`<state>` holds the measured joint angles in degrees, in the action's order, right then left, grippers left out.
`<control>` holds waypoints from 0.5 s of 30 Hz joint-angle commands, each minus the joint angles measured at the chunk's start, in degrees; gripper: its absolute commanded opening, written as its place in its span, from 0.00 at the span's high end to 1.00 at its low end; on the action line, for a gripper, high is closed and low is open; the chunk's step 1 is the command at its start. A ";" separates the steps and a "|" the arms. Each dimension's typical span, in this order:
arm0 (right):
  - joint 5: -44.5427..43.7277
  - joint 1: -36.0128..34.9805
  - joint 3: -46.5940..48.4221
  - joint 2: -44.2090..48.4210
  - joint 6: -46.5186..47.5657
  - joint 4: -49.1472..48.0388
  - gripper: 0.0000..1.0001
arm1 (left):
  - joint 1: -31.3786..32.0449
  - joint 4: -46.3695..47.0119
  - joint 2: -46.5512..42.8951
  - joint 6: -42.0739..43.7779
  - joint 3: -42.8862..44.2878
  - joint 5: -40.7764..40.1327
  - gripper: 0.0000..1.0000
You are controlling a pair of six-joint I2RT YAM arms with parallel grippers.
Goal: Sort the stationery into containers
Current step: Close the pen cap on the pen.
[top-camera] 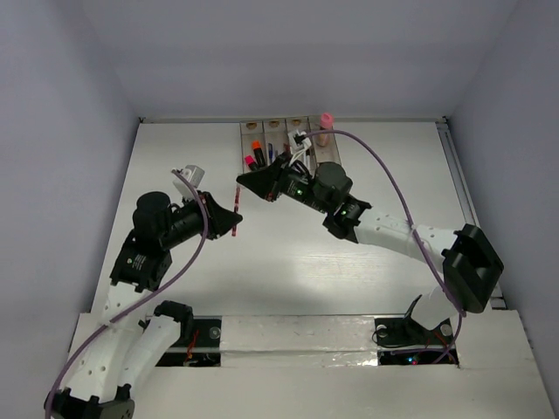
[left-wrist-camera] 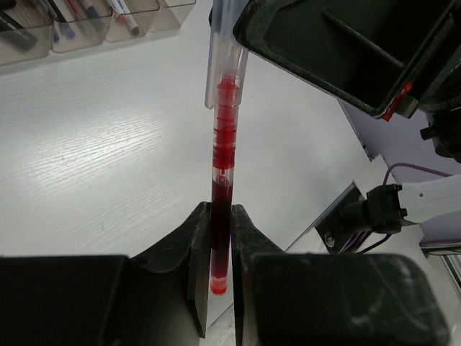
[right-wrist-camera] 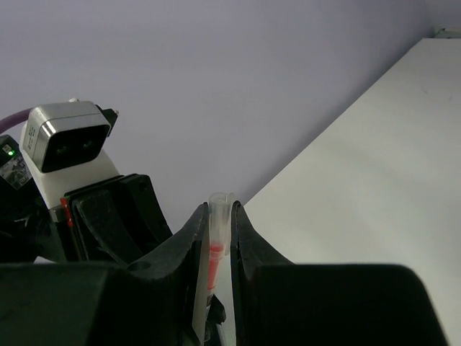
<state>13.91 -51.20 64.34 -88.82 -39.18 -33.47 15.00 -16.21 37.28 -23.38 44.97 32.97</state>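
A thin red pen (top-camera: pixel 236 209) with a clear cap is held off the table between both grippers. My left gripper (top-camera: pixel 232 220) is shut on the pen's red lower end; the left wrist view shows the pen (left-wrist-camera: pixel 225 137) clamped between the jaws of this gripper (left-wrist-camera: pixel 220 216). My right gripper (top-camera: pixel 246 182) is shut on the clear cap end (right-wrist-camera: pixel 219 202), which pokes out past its tips (right-wrist-camera: pixel 220 216). The four joined containers (top-camera: pixel 284 131) stand at the back. They hold orange (top-camera: pixel 256 146) and pink (top-camera: pixel 250 161) highlighters, pens and a pink-capped glue stick (top-camera: pixel 326 119).
The bins also show at the top left of the left wrist view (left-wrist-camera: pixel 79 32) with pens inside. Purple cables (top-camera: pixel 384 170) loop over both arms. The left arm's camera housing (right-wrist-camera: pixel 68 144) sits close in front of the right gripper. Walls enclose the white table (top-camera: pixel 349 288).
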 commanded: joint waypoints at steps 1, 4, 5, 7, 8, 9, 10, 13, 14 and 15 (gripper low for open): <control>14.65 -6.02 -5.80 -2.85 2.70 17.39 1.00 | -1.38 26.31 1.56 -1.67 10.57 -8.36 1.00; 13.95 -7.77 -7.11 -3.64 2.27 16.17 1.00 | -1.38 26.93 3.41 -2.20 14.08 -8.54 1.00; 13.95 -8.30 -7.73 -3.65 1.92 14.59 1.00 | -1.38 26.93 3.76 -2.11 14.96 -8.80 1.00; 13.25 -8.91 -9.66 -3.56 1.39 13.62 1.00 | -1.38 26.49 4.73 -1.85 17.16 -9.85 1.00; 12.99 -8.92 -10.10 -3.56 1.30 12.83 1.00 | -1.38 26.58 5.08 -1.94 17.60 -10.29 1.00; 12.90 -9.53 -10.54 -3.73 1.12 12.56 1.00 | -1.38 27.45 5.52 -2.63 17.69 -10.30 1.00; 12.72 -9.53 -11.07 -3.73 1.03 12.38 1.00 | -1.38 28.07 5.79 -3.16 17.52 -10.21 1.00; 11.59 -9.53 -12.65 -2.42 0.51 10.54 1.00 | -1.38 29.39 6.49 -4.66 15.68 -8.80 1.00; 10.79 -9.53 -13.79 -1.63 0.51 10.19 1.00 | -1.38 29.30 6.41 -4.84 15.15 -8.89 1.00; 9.65 -9.53 -14.23 0.29 0.68 10.36 1.00 | -1.38 29.22 6.14 -4.84 14.02 -9.32 1.00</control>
<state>23.40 -62.08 50.22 -93.38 -38.72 -21.85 13.76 6.09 43.64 -26.63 60.34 24.60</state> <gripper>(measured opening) 0.010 0.081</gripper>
